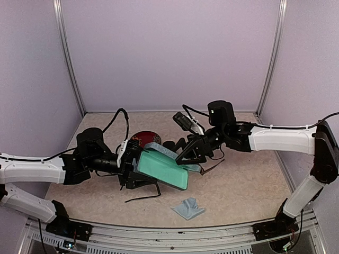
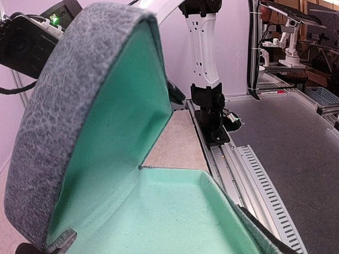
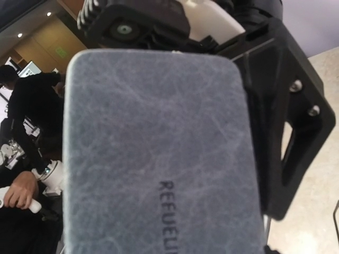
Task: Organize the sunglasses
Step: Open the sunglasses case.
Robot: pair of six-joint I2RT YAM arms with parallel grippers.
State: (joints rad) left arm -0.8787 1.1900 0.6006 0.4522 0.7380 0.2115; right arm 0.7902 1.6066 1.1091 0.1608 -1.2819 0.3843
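Between the two arms an open grey-blue case (image 1: pixel 161 169) with green lining is held tilted above the table. My left gripper (image 1: pixel 132 168) is shut on its lower half (image 2: pixel 175 211), its fingers hidden under the lining. My right gripper (image 1: pixel 186 157) reaches the raised lid from the right. The lid's grey outer face (image 3: pixel 159 159) fills the right wrist view and hides the fingers. Thin black arms of the black sunglasses (image 1: pixel 144 197) lie on the table below the case. A reddish-brown arm of the other sunglasses (image 1: pixel 213 168) shows just right of the case.
A crumpled light-blue cloth (image 1: pixel 188 207) lies near the front edge. A dark red rounded object (image 1: pixel 143 138) and a black oblong thing (image 1: pixel 170 144) sit behind the case. The metal rail (image 1: pixel 175 233) runs along the near edge, and purple walls close the back and sides.
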